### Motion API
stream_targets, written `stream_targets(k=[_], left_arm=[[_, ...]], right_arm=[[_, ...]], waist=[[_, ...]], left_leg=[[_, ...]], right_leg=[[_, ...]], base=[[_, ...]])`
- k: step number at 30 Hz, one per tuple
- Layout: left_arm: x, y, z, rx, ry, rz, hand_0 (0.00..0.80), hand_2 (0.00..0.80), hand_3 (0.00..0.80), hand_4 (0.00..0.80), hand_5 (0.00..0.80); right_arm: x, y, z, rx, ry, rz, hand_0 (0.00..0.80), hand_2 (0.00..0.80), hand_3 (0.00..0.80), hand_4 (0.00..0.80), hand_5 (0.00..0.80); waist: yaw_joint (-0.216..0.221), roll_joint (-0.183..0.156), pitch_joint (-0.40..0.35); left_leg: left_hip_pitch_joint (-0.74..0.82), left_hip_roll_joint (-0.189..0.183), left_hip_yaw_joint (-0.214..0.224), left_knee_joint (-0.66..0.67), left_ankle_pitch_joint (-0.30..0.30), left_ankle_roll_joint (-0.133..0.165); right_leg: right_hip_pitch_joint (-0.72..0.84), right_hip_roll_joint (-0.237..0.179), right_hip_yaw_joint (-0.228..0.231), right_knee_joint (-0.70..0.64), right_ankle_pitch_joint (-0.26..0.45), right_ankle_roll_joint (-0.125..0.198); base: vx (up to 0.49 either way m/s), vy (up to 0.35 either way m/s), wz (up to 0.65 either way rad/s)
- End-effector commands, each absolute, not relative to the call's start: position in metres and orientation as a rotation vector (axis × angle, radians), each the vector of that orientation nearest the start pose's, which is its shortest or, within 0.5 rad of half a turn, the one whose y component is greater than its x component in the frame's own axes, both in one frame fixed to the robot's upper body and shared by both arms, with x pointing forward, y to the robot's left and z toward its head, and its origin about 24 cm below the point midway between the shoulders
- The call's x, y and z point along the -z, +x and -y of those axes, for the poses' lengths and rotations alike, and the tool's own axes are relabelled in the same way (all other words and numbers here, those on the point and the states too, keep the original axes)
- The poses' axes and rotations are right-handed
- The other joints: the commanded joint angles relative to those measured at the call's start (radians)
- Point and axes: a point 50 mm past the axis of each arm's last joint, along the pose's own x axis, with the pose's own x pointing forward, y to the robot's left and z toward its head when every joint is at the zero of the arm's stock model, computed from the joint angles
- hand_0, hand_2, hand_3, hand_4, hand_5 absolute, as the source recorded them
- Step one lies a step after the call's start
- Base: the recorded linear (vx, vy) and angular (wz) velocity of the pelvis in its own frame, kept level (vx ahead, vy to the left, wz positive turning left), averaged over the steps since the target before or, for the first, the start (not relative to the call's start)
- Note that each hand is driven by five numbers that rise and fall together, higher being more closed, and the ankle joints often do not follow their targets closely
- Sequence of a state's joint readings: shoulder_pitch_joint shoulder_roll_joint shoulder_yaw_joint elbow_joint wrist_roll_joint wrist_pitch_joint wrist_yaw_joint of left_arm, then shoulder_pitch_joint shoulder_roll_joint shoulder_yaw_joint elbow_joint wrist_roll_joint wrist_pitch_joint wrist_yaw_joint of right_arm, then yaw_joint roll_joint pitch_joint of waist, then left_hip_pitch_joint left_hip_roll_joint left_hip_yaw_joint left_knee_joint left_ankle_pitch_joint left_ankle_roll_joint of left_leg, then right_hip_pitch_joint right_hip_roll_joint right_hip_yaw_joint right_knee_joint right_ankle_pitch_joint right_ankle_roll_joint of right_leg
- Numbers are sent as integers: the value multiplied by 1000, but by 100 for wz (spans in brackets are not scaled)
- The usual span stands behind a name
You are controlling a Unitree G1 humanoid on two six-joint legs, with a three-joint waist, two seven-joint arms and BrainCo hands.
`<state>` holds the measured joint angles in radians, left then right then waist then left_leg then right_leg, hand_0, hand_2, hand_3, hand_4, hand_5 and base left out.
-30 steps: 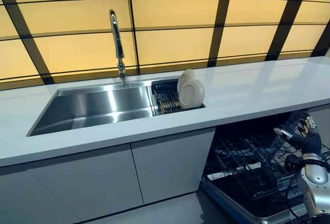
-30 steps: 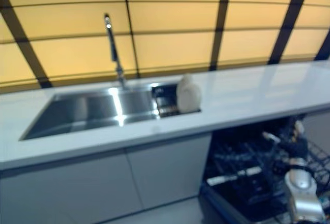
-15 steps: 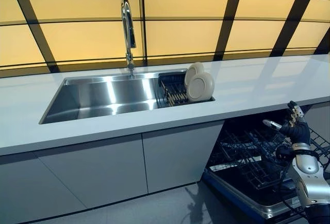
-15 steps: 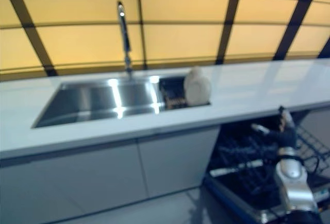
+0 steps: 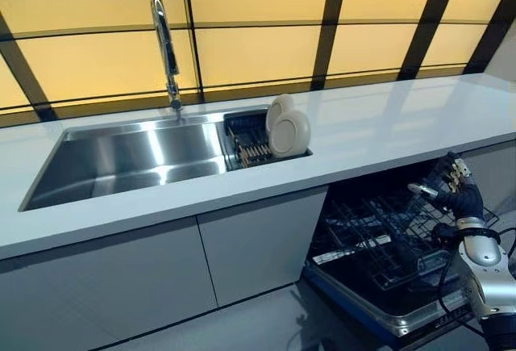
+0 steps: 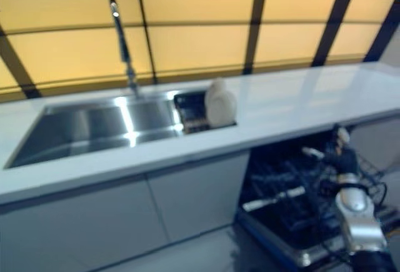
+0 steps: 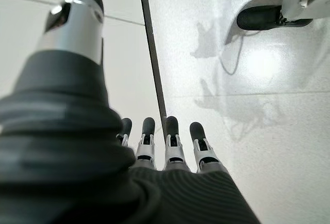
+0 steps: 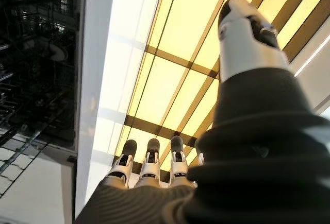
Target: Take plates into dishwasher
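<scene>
Two cream plates (image 5: pixel 288 131) stand on edge in a dark drying rack (image 5: pixel 248 144) at the right end of the steel sink (image 5: pixel 121 157). The dishwasher (image 5: pixel 379 246) stands open under the counter at the right, its wire rack (image 5: pixel 387 230) pulled out. My right hand (image 5: pixel 455 194) hangs over that rack with straight fingers (image 8: pixel 149 165) and holds nothing. My left hand (image 7: pixel 165 152) shows only in its wrist view, fingers straight, pointing down at the pale floor, holding nothing.
A tall chrome tap (image 5: pixel 164 44) rises behind the sink. The white counter (image 5: pixel 387 121) runs on to the right above the dishwasher. Grey cabinet doors (image 5: pixel 201 262) lie below the sink. A yellow panelled wall (image 5: pixel 258 36) stands behind.
The camera has shifted, so the whole scene slid left. My right hand stays over the dishwasher rack, with hardly any move of its own.
</scene>
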<state>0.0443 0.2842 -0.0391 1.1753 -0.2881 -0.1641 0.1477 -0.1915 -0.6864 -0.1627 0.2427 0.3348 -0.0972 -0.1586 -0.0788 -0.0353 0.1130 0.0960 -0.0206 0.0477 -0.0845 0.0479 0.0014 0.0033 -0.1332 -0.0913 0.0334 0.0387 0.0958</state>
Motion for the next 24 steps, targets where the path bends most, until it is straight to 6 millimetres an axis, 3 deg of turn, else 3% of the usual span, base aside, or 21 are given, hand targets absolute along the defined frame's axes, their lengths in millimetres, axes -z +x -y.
stream_targets(k=[1, 8, 13, 16, 24], left_arm=[[135, 109, -286, -450, 184, -951, 0, 0, 0, 0, 0], [134, 101, -296, -463, 211, -986, 0, 0, 0, 0, 0], [133, 92, -306, -487, 220, -1005, 0, 0, 0, 0, 0], [132, 91, -308, -487, 216, -1000, 0, 0, 0, 0, 0], [134, 89, -300, -469, 184, -963, 0, 0, 0, 0, 0]], right_arm=[[-165, 283, 327, 376, -313, 317, 0, 0, 0, 0, 0], [-162, 278, 332, 402, -319, 302, 0, 0, 0, 0, 0], [-169, 283, 327, 415, -331, 329, 0, 0, 0, 0, 0], [-175, 284, 328, 426, -329, 351, 0, 0, 0, 0, 0], [-177, 291, 320, 362, -285, 343, 0, 0, 0, 0, 0]], waist=[[12, -27, -7], [9, -22, 12], [10, -31, 19], [24, -37, 8], [34, -30, -43]], left_leg=[[43, -86, -89, 87, -137, 48], [75, -82, -120, 80, -139, 43], [83, -83, -123, 89, -161, 48], [82, -79, -101, 113, -184, 42], [124, -25, -60, 161, -228, 3]], right_leg=[[-196, -11, 52, 0, 183, 35], [-254, -23, -4, -46, 248, 51], [-257, -36, -4, -13, 267, 55], [-214, -55, -35, -3, 245, 55], [-140, -38, -71, 20, 144, 21]], base=[[118, -63, 11], [138, -106, 12], [174, -178, 6], [186, -197, 2], [211, -172, -1]])
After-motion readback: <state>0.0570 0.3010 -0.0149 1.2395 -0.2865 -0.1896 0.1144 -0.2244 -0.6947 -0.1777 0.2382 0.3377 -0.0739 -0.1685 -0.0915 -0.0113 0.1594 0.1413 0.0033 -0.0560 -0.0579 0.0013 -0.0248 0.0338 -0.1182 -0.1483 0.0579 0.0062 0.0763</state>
